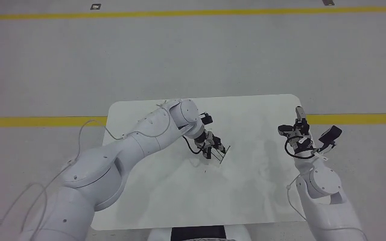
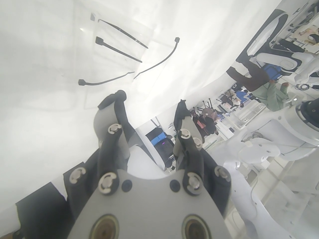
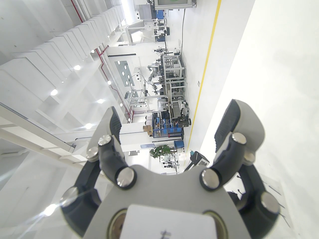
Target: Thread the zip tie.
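Observation:
Several black zip ties lie near the middle of the white table [image 1: 259,187], on and beside a clear flat sheet [image 2: 82,8]. Two straight ties [image 2: 117,50] rest on the sheet, a third tie [image 2: 102,82] lies at its near edge, and a curved tie [image 2: 163,59] reaches off it onto the table. In the top view the ties [image 1: 222,154] show as thin dark lines. My left gripper [image 2: 151,98] hovers just short of them, open and holding nothing; it shows in the top view as well [image 1: 212,144]. My right gripper [image 3: 172,115] is open and bare at the table's right edge [image 1: 299,117].
The table's right side between the two arms is bare white surface. Yellow floor lines [image 1: 54,121] run past the table's far side. Machinery and other robots stand well beyond the table.

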Robot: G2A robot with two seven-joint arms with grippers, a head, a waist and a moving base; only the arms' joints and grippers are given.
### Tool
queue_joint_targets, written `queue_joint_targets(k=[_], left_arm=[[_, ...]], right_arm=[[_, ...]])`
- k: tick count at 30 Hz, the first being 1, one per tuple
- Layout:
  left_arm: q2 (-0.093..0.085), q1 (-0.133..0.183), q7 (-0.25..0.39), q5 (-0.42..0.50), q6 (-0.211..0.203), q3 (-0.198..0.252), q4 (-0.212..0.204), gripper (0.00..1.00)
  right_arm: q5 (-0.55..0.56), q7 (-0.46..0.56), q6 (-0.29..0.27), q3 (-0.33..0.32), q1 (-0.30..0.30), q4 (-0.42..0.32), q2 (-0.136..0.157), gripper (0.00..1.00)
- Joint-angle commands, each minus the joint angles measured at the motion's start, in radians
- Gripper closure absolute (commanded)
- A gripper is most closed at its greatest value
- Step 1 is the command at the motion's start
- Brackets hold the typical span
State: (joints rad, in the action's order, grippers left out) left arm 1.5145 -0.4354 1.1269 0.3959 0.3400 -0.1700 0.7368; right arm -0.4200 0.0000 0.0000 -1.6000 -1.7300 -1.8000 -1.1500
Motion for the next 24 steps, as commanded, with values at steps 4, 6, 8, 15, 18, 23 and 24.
queue_joint_targets(k=[4,6,8,15,18,23,24], left_arm=[[0.026,0.004,0.038,-0.018,0.000,0.000,-0.047,0.56],[0.039,0.005,0.060,-0.027,0.000,0.000,-0.072,0.55],[0.050,0.007,0.070,-0.031,0.000,0.000,-0.092,0.56],[0.088,0.015,0.092,-0.044,0.000,0.000,-0.153,0.55],[0.104,0.016,0.103,-0.056,0.000,0.000,-0.179,0.54],[0.131,0.019,0.115,-0.070,0.000,0.000,-0.226,0.48],[0.136,0.021,0.116,-0.072,0.000,0.000,-0.233,0.47]], right_arm=[[0.000,0.000,0.000,0.000,0.000,0.000,0.000,0.00],[0.000,0.000,0.000,0.000,0.000,0.000,0.000,0.00],[0.000,0.000,0.000,0.000,0.000,0.000,0.000,0.00],[0.000,0.000,0.000,0.000,0.000,0.000,0.000,0.00],[0.000,0.000,0.000,0.000,0.000,0.000,0.000,0.00],[0.000,0.000,0.000,0.000,0.000,0.000,0.000,0.00],[0.000,0.000,0.000,0.000,0.000,0.000,0.000,0.00]])
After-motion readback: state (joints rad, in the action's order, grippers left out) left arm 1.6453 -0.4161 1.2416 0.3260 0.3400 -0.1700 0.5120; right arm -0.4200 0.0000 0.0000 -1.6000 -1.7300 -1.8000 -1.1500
